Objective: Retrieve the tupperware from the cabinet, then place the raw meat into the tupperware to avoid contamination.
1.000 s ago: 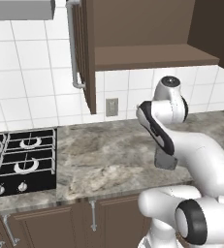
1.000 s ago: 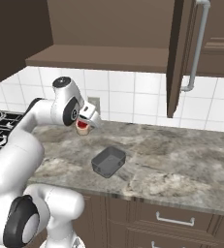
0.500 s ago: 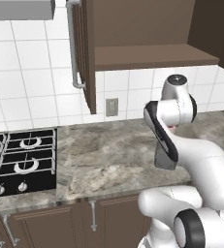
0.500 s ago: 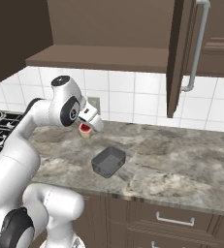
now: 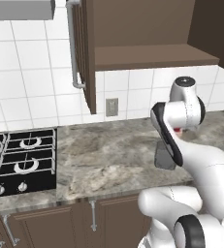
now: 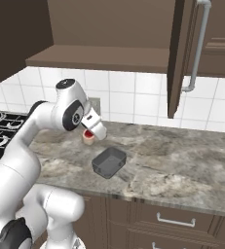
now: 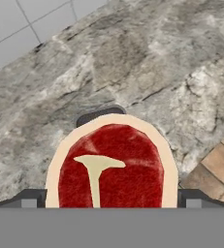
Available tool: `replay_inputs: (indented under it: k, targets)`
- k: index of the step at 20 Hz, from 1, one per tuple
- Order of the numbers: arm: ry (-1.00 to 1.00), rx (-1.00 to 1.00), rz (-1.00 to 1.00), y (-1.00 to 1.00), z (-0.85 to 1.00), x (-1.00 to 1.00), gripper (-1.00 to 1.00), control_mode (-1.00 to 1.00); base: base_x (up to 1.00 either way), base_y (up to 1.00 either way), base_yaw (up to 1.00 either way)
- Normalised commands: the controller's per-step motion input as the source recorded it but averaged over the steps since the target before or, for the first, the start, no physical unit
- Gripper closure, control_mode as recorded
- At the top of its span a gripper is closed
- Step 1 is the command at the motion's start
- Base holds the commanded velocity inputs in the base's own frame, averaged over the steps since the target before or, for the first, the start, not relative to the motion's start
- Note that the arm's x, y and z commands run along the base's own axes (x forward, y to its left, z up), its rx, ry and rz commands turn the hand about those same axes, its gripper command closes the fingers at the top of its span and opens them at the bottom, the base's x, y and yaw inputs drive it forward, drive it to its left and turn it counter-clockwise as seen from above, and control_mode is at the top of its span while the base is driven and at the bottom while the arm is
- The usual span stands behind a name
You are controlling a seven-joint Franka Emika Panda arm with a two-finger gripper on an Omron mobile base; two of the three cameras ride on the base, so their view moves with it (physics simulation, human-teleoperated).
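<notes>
Swinging rightward across the left base view, the arm's wrist now sits further toward three o'clock than a second back, its forearm folded down over the counter (image 5: 108, 160). Just under the elbow, the tupperware (image 5: 165, 156) peeks out as a dark grey edge, already out of the open cabinet (image 5: 147, 48) above.

Over to the right base view: the gripper (image 6: 95, 130) hangs low by the backsplash with the raw meat (image 6: 88, 135) right at its tip, red showing under the white hand. The tupperware (image 6: 109, 162) lies at about five o'clock from the hand, near but clearly apart, its long side running diagonally toward the counter edge. That gap is what the carry has to cover.

Hand view now: the raw meat (image 7: 111, 164) sits between the dark fingertips (image 7: 31, 197), which stand closed against it on either side. Gripped across its width, by the look of it. A dark rim, likely the tupperware, shows just beyond at twelve o'clock.
</notes>
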Motion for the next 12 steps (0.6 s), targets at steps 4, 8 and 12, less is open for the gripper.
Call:
replay_inputs:
  k: [4, 8, 12]
  targets:
    - [0.05, 0.13, -0.11, -0.26, -0.16, -0.25, 1.0, -1.0, 0.0, 0.0, 0.0]
    - [0.02, 0.06, -0.06, -0.06, -0.18, -0.05, 1.0, -1.0, 0.0, 0.0, 0.0]
    - [0.0, 0.01, -0.01, 0.0, -0.05, 0.03, 1.0, -1.0, 0.0, 0.0, 0.0]
